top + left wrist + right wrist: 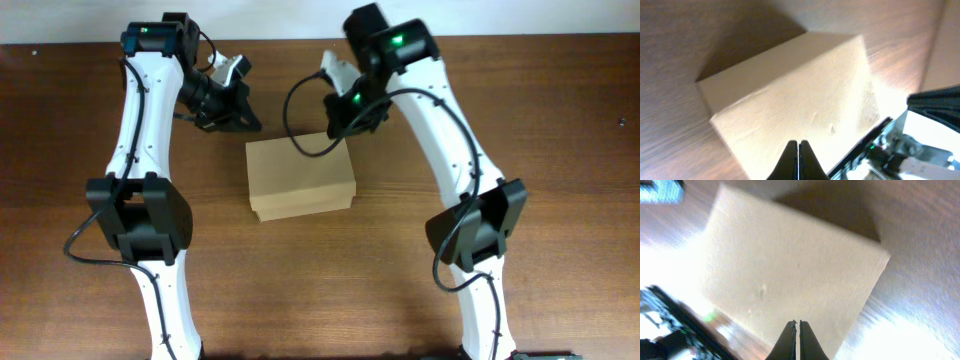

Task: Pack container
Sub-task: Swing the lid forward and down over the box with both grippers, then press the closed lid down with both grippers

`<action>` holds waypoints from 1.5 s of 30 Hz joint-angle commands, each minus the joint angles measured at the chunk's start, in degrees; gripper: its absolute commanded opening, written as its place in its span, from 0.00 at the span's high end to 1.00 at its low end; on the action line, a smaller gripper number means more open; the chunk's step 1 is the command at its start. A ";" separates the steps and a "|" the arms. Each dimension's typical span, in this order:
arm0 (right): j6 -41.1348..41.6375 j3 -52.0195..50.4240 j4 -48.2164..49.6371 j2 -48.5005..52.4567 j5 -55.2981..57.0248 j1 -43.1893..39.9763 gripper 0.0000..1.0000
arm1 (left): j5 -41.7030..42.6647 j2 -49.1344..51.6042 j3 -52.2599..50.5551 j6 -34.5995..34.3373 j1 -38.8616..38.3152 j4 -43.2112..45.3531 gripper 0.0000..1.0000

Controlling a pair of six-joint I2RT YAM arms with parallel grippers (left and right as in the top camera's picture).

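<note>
your left end effector [798, 146] has its fingers pressed together on nothing; your right end effector [796, 326] is the same, empty. the wooden table [560, 120] carries the tan cardboard box [300, 178] at its middle, lid flat, with both end effectors near its far corners.

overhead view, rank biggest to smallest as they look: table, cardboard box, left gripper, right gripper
1. table
2. cardboard box
3. left gripper and right gripper: they look about alike, so I won't rank one over the other.
</note>
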 commanded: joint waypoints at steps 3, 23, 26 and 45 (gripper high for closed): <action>-0.57 0.87 -2.75 -5.81 13.44 4.55 0.96 | -10.34 -6.34 0.87 3.37 -0.66 -0.98 0.98; -0.13 -3.48 -3.80 -11.72 24.79 8.81 0.96 | -30.82 -24.65 -9.29 2.56 -11.58 2.16 0.98; -0.61 -6.60 -1.84 -11.63 24.59 8.28 0.96 | -30.77 -24.65 -15.06 1.57 -11.58 5.75 0.98; -1.81 -33.62 13.51 -11.56 19.17 6.99 0.96 | -29.29 -24.65 -45.88 0.07 -11.61 24.15 0.98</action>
